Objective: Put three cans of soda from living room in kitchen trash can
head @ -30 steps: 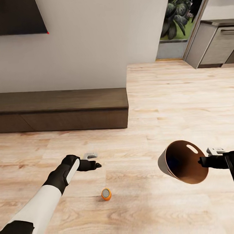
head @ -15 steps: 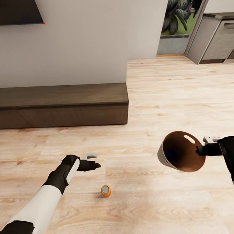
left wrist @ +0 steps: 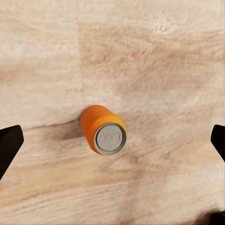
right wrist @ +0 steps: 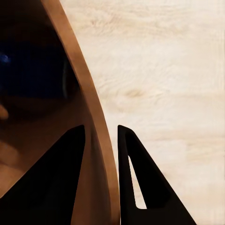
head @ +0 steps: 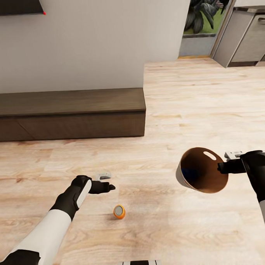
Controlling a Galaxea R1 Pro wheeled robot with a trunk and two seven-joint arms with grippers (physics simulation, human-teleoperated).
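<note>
I can make out one soda can point(head: 119, 211) on the wood floor point(head: 193, 106), standing close ahead of my left gripper point(head: 108, 181); any other cans are hidden from me. From the left wrist, that can point(left wrist: 104, 131) sits between two dark fingertips point(left wrist: 9, 143) set far apart at the frame edges, jaws wide, nothing held. My right gripper point(head: 224, 167) clamps the rim of the tash can point(head: 201, 170), which hangs tilted above the floor, its copper mouth facing me. In the right wrist view the bucket wall point(right wrist: 96, 140) runs between both fingers point(right wrist: 140, 187). A dark blue patch deep inside is too murky to identify. One long low cabinet point(head: 69, 114) lines the wall, and kitchen units point(head: 248, 39) are cropped at the corner.
</note>
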